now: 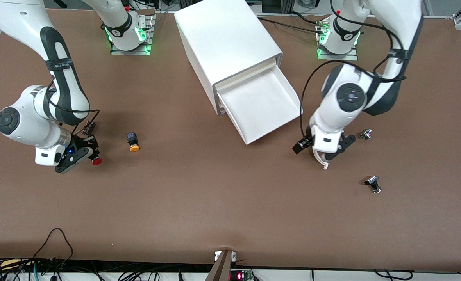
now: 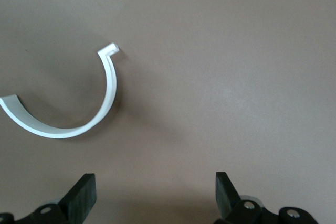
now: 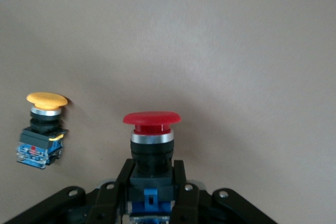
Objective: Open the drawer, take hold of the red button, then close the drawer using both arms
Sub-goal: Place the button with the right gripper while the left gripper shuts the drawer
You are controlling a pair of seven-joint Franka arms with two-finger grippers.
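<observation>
Place: we take this for a robotics lab.
Arms: we see two white Franka arms (image 1: 47, 97) bolted to plates with green status lights.
Surface: we see a brown table (image 1: 215, 203), bare like a test bench.
Wiring: we count loose cables (image 1: 54, 265) along its nearer edge.

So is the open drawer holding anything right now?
No, the drawer sticks out of the cabinet and shows only its bare white floor.
</observation>
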